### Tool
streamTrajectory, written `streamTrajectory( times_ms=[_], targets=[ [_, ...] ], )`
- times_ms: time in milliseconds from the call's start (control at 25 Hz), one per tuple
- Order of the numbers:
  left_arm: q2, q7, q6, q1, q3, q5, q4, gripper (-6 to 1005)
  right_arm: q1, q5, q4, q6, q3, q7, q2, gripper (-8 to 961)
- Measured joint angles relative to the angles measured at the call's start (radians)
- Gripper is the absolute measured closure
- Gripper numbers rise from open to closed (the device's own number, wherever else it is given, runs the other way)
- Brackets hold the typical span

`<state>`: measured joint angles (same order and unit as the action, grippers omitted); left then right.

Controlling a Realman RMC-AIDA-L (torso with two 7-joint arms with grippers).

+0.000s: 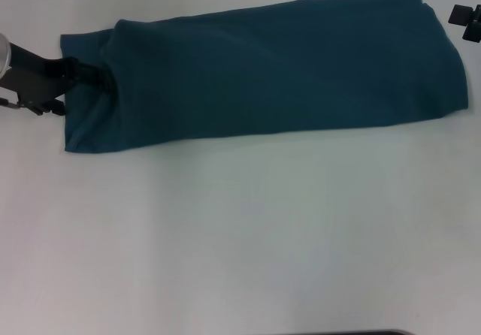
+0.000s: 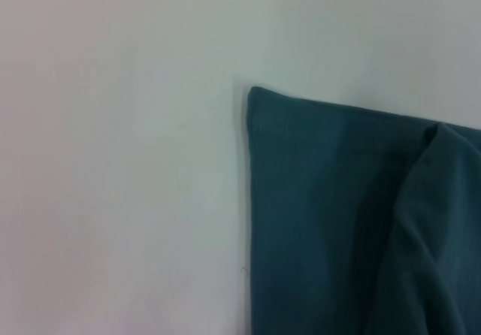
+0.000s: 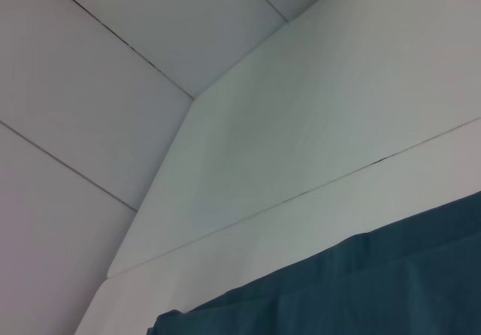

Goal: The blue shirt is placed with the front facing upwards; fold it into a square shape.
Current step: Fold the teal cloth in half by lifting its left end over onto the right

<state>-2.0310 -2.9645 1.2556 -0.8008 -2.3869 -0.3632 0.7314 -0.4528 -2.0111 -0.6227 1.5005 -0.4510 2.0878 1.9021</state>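
A: Left gripper (image 1: 96, 77) was at the left end of the blue shirt (image 1: 285, 64), fingers closed on the cloth.
B: Shirt?
A: Folded into a long band across the far side of the white table (image 1: 240, 230). Right gripper (image 1: 467, 18) off its right end; grip state unclear.

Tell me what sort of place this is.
Probably a lab or test bench, not a home: a plain white table, the blue shirt alone on it, the left end effector at its edge, and bare white panels behind.
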Motion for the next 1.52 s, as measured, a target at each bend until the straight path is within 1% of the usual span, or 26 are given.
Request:
streamTrajectory(
  times_ms=[520, 840, 1160, 1400, 1520],
  targets=[
    [-0.002, -0.002, -0.001, -0.004, 0.001, 0.009, 0.008, 50, 0.000, 0.000, 0.000, -0.002, 0.000, -0.001, 0.000, 123],
    [-0.004, -0.002, -0.006, -0.009, 0.025, 0.024, 0.003, 51, 0.000, 0.000, 0.000, -0.002, 0.000, -0.001, 0.000, 124],
    [-0.015, -0.001, 0.001, -0.012, 0.026, 0.022, 0.003, 50, -0.001, 0.000, 0.000, -0.002, 0.000, -0.002, 0.000, 126],
    [-0.028, 0.003, 0.025, -0.019, 0.021, 0.001, 0.012, 50, -0.001, 0.000, 0.000, -0.002, 0.000, -0.004, 0.000, 126],
    [-0.029, 0.005, 0.039, -0.023, 0.022, -0.021, 0.012, 50, 0.000, 0.000, 0.000, -0.002, 0.001, -0.006, 0.000, 127]
  ],
)
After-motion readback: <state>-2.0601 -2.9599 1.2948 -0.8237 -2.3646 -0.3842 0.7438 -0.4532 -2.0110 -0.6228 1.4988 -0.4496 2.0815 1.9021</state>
